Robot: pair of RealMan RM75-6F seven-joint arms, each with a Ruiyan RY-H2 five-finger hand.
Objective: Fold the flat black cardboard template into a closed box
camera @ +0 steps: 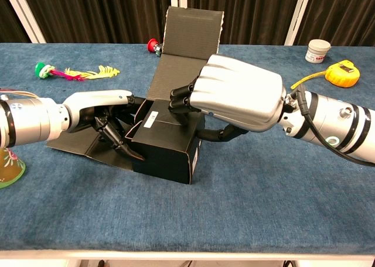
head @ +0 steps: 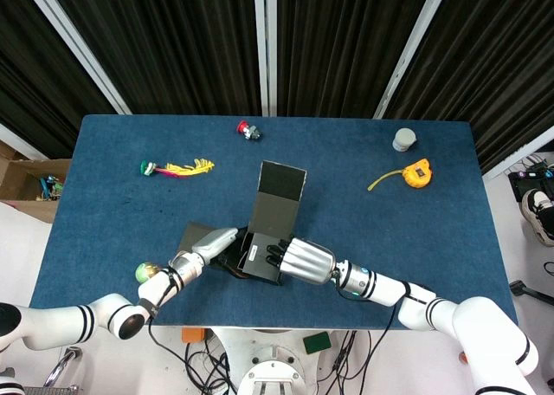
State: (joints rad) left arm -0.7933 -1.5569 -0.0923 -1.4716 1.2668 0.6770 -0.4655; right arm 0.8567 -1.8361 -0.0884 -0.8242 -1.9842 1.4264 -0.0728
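The black cardboard box point(head: 260, 261) point(camera: 167, 156) stands partly folded near the table's front edge. Its lid panel point(head: 281, 185) point(camera: 192, 30) rises upright behind it, and a side flap point(camera: 76, 141) lies flat to the left. My right hand point(head: 305, 261) point(camera: 237, 97) grips the box from the right: its fingers point(camera: 181, 100) curl over a top flap carrying a white label point(camera: 150, 117), and its thumb lies against the right wall. My left hand point(head: 212, 242) point(camera: 96, 112) reaches in from the left, with its fingertips point(camera: 126, 147) touching the box's left side above the flat flap.
A pink, yellow and green feather toy point(head: 177, 167) point(camera: 76, 73) lies at the back left. At the back centre is a small red-capped object point(head: 249, 131) point(camera: 153, 45). A white jar point(head: 404, 139) point(camera: 318, 50) and a yellow tape measure point(head: 418, 172) point(camera: 341, 72) sit back right. A green-yellow ball point(head: 144, 271) sits front left.
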